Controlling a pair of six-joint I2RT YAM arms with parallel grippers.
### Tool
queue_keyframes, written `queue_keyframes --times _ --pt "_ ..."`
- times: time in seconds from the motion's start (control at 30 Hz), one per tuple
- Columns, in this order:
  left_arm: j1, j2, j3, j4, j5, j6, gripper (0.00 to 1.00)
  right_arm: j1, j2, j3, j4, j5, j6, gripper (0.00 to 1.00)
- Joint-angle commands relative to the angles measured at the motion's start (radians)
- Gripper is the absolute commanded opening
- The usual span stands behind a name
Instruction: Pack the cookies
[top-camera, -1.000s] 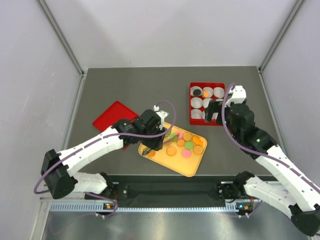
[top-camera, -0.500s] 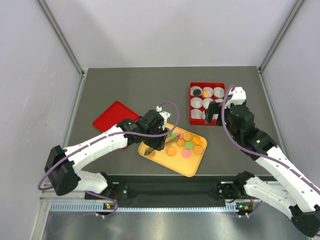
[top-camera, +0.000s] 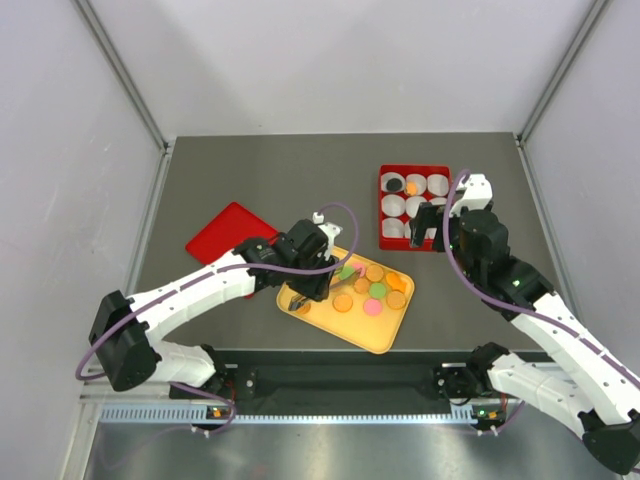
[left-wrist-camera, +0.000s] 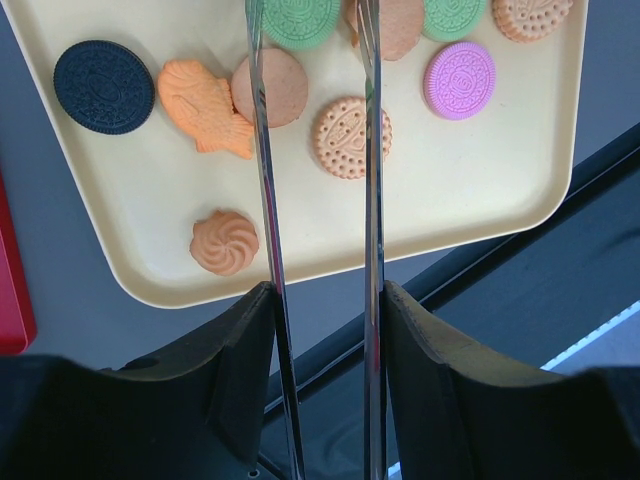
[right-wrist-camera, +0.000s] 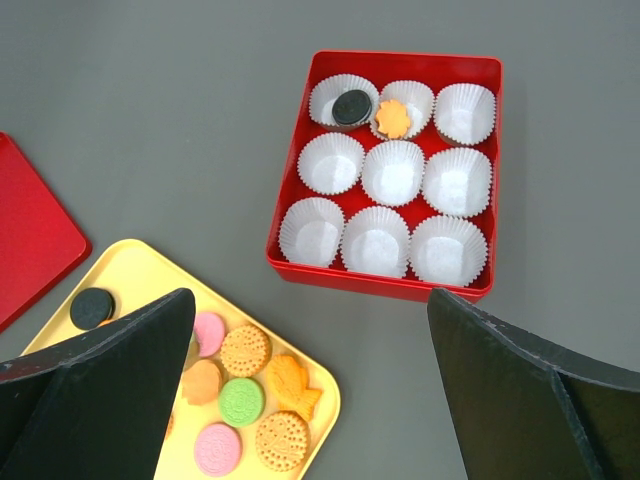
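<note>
Cookies (left-wrist-camera: 350, 137) mostly lie flat on yellow tray (left-wrist-camera: 150, 200), loose single layer. Black sandwich round (left-wrist-camera: 104, 86) near a corner. Orange fish shape (left-wrist-camera: 205, 107) touches a brownish round (left-wrist-camera: 270, 88). Orange swirl (left-wrist-camera: 224, 242) alone near rim. Pink round (left-wrist-camera: 460, 80) and green round (left-wrist-camera: 300, 20) further along. Two in red box (right-wrist-camera: 380, 285): black one (right-wrist-camera: 352, 107) tilted in corner paper cup (right-wrist-camera: 330, 98), orange flower (right-wrist-camera: 394, 118) in next cup.

Yellow tray (top-camera: 372, 332), red box (right-wrist-camera: 385, 284), red lid (top-camera: 224, 231)
</note>
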Motion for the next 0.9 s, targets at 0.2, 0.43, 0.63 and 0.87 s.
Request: queue_keyframes --times 0.2,0.43,0.63,0.87 --pt "-0.007 -0.018 0.009 0.026 -0.016 0.003 0.50 0.006 -0.018 0.000 0.035 -0.004 0.001 1.00" --pt "-0.007 -0.027 0.007 0.020 -0.016 0.001 0.51 0.006 -0.016 0.000 0.037 -0.007 0.004 1.00" --pt "-0.007 -0.027 0.012 0.011 -0.046 0.001 0.51 0.006 -0.015 0.001 0.038 -0.012 0.003 1.00" --pt "-0.007 -0.027 0.013 0.006 -0.046 0.003 0.51 0.004 -0.018 0.000 0.038 -0.015 0.006 1.00"
